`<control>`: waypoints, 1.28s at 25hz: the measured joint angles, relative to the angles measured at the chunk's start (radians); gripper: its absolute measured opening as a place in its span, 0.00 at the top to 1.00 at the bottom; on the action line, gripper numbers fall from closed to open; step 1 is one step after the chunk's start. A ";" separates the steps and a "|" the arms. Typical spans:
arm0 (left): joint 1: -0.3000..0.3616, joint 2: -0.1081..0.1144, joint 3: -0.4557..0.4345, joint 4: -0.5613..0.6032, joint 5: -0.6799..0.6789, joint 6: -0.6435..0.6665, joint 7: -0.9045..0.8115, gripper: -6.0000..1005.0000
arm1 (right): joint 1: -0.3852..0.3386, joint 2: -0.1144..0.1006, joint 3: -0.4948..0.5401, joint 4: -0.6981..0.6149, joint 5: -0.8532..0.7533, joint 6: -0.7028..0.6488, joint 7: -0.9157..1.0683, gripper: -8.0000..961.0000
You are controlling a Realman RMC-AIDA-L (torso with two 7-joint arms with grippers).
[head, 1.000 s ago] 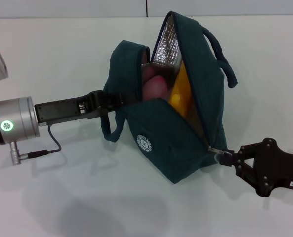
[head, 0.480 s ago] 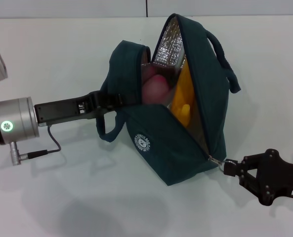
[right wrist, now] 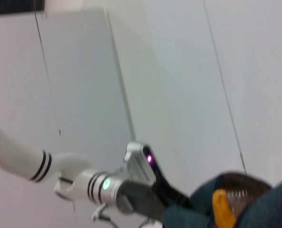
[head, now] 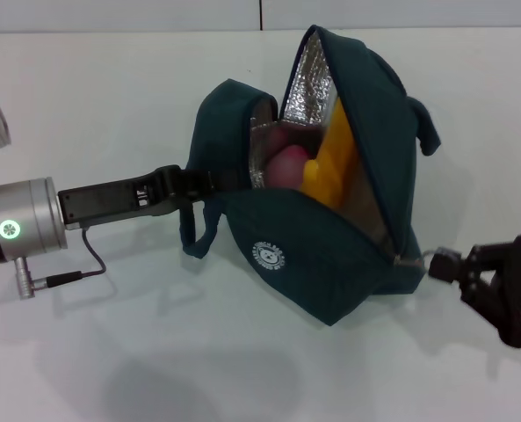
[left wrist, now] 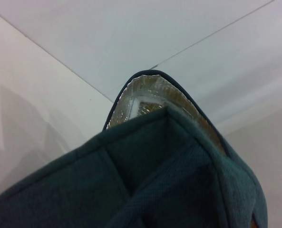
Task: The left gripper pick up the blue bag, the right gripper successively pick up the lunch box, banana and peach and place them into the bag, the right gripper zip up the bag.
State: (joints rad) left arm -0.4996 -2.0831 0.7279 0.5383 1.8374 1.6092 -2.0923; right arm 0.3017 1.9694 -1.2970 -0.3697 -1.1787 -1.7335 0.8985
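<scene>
Two grippers work the blue bag [head: 330, 255] near the worktop's middle. From the left edge, the left gripper [head: 209, 181] clamps its rim. Peach [head: 286, 165] and banana [head: 330, 167] lie inside. Right gripper [head: 443, 265] pinches the zipper pull [head: 427, 260]; next, draw it upward along the opening.

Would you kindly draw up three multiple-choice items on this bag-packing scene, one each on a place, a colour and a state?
1. Where is the peach?
A. inside the bag
B. on the table
C. in the right gripper

2. What colour is the bag's lining?
A. red
B. silver
C. black

3. How is the bag zipped?
A. fully shut
B. open along the top
C. no zip at all

Answers:
1 A, it shows pink in the opening beside the yellow banana.
2 B, shiny foil shows inside.
3 B, the mouth gapes, with the right gripper at the zip pull and the left gripper holding the other end.
</scene>
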 joint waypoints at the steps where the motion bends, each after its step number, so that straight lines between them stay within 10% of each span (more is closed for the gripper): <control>1: 0.000 0.000 0.001 0.000 0.000 0.000 0.000 0.93 | 0.000 0.000 0.000 0.000 0.000 0.000 0.000 0.99; 18: 0.006 -0.001 -0.024 -0.011 -0.062 -0.008 0.044 0.92 | 0.175 0.055 -0.017 0.008 -0.003 0.144 -0.008 0.99; 32: 0.017 0.007 -0.161 -0.003 -0.063 -0.023 0.300 0.49 | 0.261 0.059 -0.056 -0.003 0.027 0.206 -0.018 0.99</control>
State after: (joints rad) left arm -0.4822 -2.0759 0.5671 0.5353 1.7742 1.5861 -1.7920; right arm 0.5629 2.0280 -1.3528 -0.3728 -1.1518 -1.5277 0.8806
